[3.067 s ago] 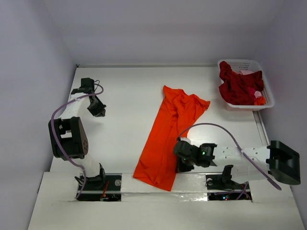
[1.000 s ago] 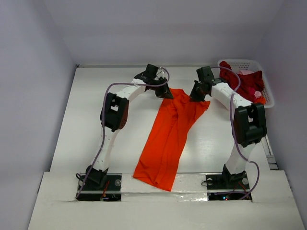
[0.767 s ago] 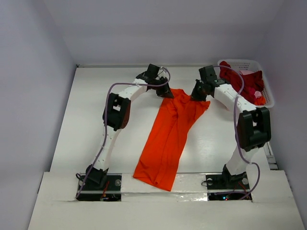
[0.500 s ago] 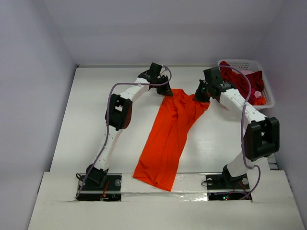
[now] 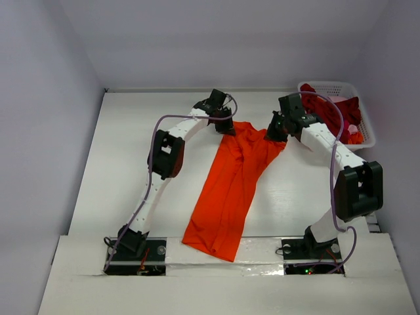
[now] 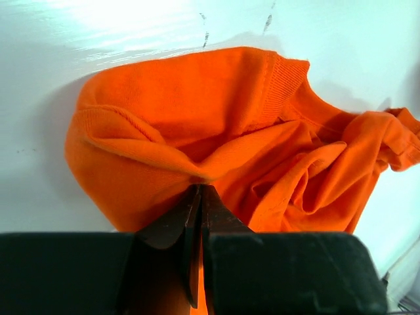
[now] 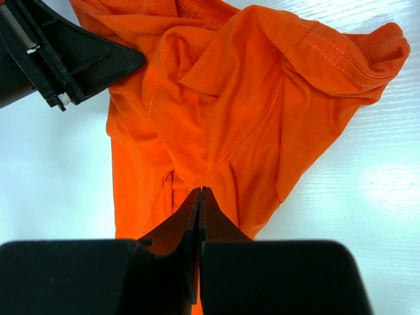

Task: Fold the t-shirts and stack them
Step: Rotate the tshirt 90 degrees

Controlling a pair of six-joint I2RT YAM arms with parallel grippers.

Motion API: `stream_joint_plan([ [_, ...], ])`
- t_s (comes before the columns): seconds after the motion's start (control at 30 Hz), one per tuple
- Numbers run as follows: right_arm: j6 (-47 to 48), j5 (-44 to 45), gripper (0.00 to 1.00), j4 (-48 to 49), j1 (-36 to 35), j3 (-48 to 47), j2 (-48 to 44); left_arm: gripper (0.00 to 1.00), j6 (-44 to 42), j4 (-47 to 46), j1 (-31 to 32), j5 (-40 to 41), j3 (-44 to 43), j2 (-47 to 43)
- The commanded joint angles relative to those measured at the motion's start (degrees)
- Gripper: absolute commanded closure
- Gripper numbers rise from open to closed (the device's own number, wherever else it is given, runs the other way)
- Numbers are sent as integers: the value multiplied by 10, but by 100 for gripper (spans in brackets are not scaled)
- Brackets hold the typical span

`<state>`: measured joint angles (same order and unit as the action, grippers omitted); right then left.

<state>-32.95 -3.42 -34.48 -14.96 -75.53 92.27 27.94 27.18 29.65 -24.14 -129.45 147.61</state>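
progress: we judge it early. Nothing is folded and we see no stack anywhere.
orange t-shirt: lies on the desk as a long rumpled strip, running from the near edge at centre up to the far middle. The upper end is bunched and creased, not spread flat.
dark red t-shirts: heaped in the white basket at the far right corner, untouched as far as we can tell.
left end effector: jaws pressed together, holding nothing, tips against the orange cloth at the shirt's far left corner.
right end effector: jaws pressed together, tips empty, hovering above the orange cloth at the far right corner of the shirt.
left to do: we judge the shirt needs spreading flat first, then the folds, then a stack, then the red ones out of the basket.
top view only: gives us the whole layout, with both arms reaching to the far end of the shirt, the shirt's near hem at the desk's near edge, and the basket. The jaw tips themselves are too small to read there.
left wrist only: shows us the ribbed collar beyond the jaws and the puckered fold running into the tips.
right wrist only: shows us a stitched sleeve hem at upper right, and the other arm's black end effector just beside the shirt at upper left.
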Motion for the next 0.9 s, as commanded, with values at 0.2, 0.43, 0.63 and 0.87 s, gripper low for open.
stream_joint_plan([
  [0.2, 9, 3, 100, 14, 1, 6, -37, 100, 33, 45, -20, 60, -5, 27],
  [0.43, 8, 3, 100, 19, 1, 21, -47, 100, 39, 55, -43, 70, 1, 32],
  [0.63, 6, -3, 100, 20, 1, 21, -53, 100, 56, 69, -73, 75, 3, 29],
  [0.87, 5, -4, 100, 21, 1, 20, -53, 100, 82, 85, -100, 98, 3, 24],
])
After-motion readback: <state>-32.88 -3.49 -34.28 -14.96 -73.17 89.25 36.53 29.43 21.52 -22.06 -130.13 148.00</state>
